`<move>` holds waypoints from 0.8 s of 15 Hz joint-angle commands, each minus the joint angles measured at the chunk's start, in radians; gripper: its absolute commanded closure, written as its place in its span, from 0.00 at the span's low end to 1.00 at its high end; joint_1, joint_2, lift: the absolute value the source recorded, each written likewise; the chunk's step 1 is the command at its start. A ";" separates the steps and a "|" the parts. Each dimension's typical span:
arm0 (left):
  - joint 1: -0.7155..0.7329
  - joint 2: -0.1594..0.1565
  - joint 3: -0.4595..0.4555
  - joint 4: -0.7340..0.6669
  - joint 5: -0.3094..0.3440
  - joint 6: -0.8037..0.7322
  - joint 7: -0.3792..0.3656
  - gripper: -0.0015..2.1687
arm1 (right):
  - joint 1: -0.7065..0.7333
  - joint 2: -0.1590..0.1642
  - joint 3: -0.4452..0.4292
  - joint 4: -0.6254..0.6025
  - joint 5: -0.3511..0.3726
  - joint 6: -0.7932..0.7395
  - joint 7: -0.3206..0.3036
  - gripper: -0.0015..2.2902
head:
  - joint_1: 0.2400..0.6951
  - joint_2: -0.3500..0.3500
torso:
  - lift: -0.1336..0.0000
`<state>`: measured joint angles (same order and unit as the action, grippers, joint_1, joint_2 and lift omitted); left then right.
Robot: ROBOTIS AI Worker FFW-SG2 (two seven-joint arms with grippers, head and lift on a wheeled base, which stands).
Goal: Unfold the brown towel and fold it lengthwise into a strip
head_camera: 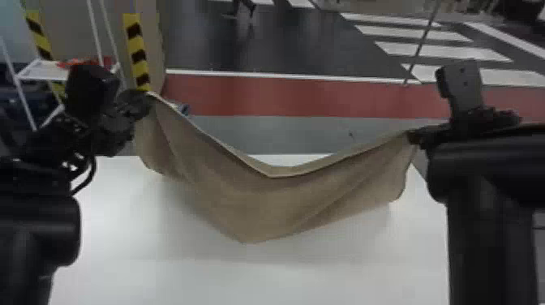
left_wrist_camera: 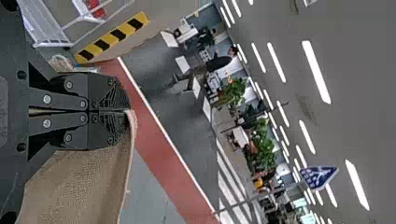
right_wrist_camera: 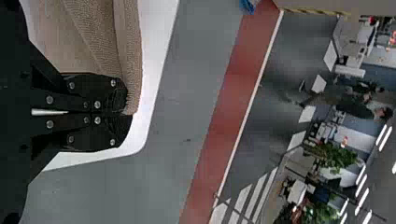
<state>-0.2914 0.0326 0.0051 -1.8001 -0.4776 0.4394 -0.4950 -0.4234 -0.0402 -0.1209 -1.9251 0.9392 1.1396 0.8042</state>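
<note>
- Towel, brown, one: I have the brown towel (head_camera: 259, 202) strung between both pincers, over the surface, its upper edge sagging to a shallow V at the middle. A lighter band runs along that edge; loose folds slant down from both held ends. Whether its lowest point touches the surface, I cannot tell.
- Left pincer (head_camera: 146, 97), one: closed on the towel at its upper left end. In the left wrist view, the tips of my left pincer (left_wrist_camera: 127, 111) pinch the edge, with cloth draping beside them.
- Right pincer (head_camera: 413, 136), one: closed on the towel at its upper right end. In the right wrist view, my right pincer (right_wrist_camera: 125, 112) grips the edge right at its fingertips.
- Surface (head_camera: 162, 280), white, one: beneath the towel, with a rounded corner visible in the right wrist view.
- Background items: white rack (head_camera: 42, 71) with something red on it; striped yellow-and-black post (head_camera: 138, 52), beyond my left arm.
</note>
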 commanded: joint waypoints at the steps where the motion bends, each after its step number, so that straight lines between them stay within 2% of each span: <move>1: -0.140 -0.022 0.001 0.116 0.027 0.011 0.072 0.79 | -0.147 0.003 -0.037 0.075 -0.074 0.035 -0.079 0.99 | 0.57 0.28 | 0.10; 2: -0.146 -0.022 0.012 0.108 0.042 0.008 0.115 0.79 | -0.179 0.003 -0.057 0.071 -0.109 0.056 -0.094 0.99 | 0.50 0.28 | 0.10; 4: -0.121 -0.010 0.072 0.001 0.070 0.002 0.131 0.79 | -0.179 -0.015 -0.079 -0.015 -0.164 0.115 -0.069 0.99 | 0.38 0.28 | 0.10; 5: -0.071 -0.003 0.107 -0.047 0.091 -0.020 0.122 0.79 | -0.126 -0.038 -0.094 -0.091 -0.203 0.154 -0.046 0.99 | 0.29 0.30 | 0.10; 7: 0.117 0.009 0.184 -0.137 0.091 -0.259 0.085 0.79 | 0.092 -0.063 -0.128 -0.244 -0.250 0.124 -0.005 0.99 | 0.25 0.33 | 0.10; 9: 0.310 0.058 0.230 -0.127 0.076 -0.544 0.092 0.79 | 0.345 -0.063 -0.163 -0.341 -0.270 -0.042 0.038 0.99 | 0.32 0.34 | 0.10; 10: 0.399 0.075 0.246 -0.087 0.060 -0.707 0.096 0.79 | 0.474 -0.063 -0.168 -0.370 -0.270 -0.174 0.047 0.99 | 0.48 0.34 | 0.10; 12: 0.522 0.084 0.299 -0.005 0.060 -0.940 0.085 0.79 | 0.669 -0.053 -0.192 -0.373 -0.272 -0.370 0.073 0.99 | 0.71 0.33 | 0.10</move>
<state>0.1378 0.1070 0.2666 -1.8611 -0.4151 -0.3326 -0.4053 0.1017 -0.0997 -0.2963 -2.2889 0.6695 0.9155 0.8715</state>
